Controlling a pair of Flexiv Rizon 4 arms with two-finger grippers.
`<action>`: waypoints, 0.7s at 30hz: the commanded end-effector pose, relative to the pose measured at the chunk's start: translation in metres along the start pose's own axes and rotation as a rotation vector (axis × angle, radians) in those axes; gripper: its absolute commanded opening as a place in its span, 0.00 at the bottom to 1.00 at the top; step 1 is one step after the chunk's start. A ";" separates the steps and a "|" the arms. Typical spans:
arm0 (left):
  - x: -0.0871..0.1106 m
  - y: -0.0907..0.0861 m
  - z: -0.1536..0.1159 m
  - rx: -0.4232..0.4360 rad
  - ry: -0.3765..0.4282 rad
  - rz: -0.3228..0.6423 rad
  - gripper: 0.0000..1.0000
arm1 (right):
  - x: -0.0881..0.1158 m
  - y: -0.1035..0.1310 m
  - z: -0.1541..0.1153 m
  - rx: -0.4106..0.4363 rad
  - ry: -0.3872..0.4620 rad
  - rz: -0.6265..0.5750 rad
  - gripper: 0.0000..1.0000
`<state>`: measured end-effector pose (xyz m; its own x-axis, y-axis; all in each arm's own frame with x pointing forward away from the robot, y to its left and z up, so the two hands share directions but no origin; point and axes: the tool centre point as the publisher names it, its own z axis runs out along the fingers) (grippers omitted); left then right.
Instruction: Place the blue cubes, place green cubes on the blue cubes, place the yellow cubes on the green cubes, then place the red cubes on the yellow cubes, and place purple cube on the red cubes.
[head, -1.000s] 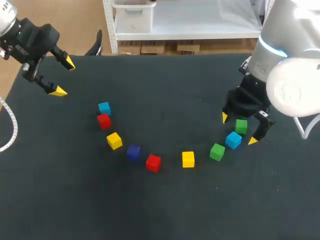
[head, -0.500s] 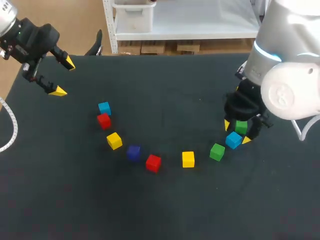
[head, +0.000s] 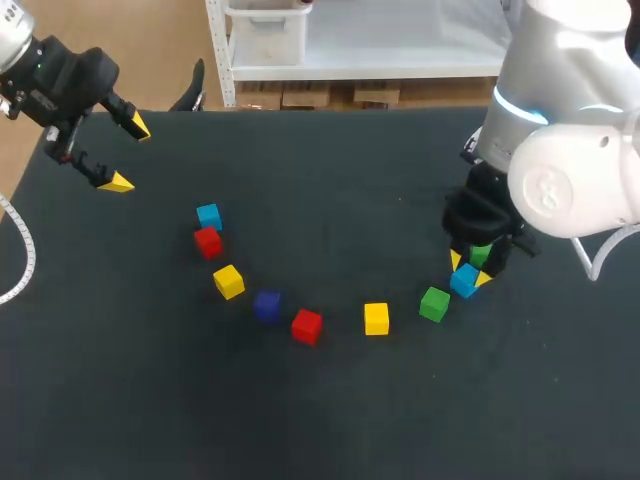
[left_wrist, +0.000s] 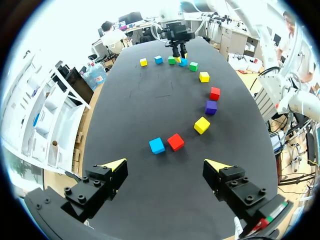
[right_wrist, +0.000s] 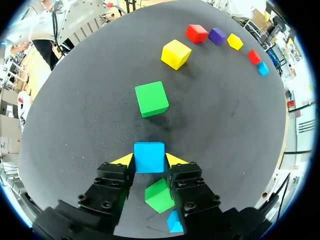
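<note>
Your right jaws clamp a blue cube, with a green cube crowding behind; the head view shows the grip. Left jaws apart.

The blue cube clamped between the right gripper's tips has both side faces covered by them. Behind it, between the finger bodies, a green cube shows only in part. A small blue scrap farther back toward the wrist is too cut off to identify. In the head view that green cube is largely visible between the gripper's fingers.
</note>
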<state>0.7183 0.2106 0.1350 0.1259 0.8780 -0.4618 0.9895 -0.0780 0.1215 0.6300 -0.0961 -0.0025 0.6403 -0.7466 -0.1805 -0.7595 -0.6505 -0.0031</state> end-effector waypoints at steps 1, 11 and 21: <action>0.001 -0.001 0.000 -0.002 -0.001 0.003 1.00 | 0.001 -0.002 -0.005 -0.005 -0.023 0.052 0.00; 0.001 -0.001 0.000 -0.002 -0.001 0.003 1.00 | -0.004 -0.022 -0.023 0.036 -0.016 0.543 0.00; 0.001 -0.001 0.000 -0.002 -0.001 0.003 1.00 | -0.027 -0.063 -0.023 0.160 0.055 0.878 0.00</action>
<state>0.7183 0.2106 0.1350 0.1259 0.8780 -0.4618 0.9895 -0.0780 0.1215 0.6619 -0.0491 0.0279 0.0692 -0.9813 -0.1799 -0.9969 -0.0747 0.0243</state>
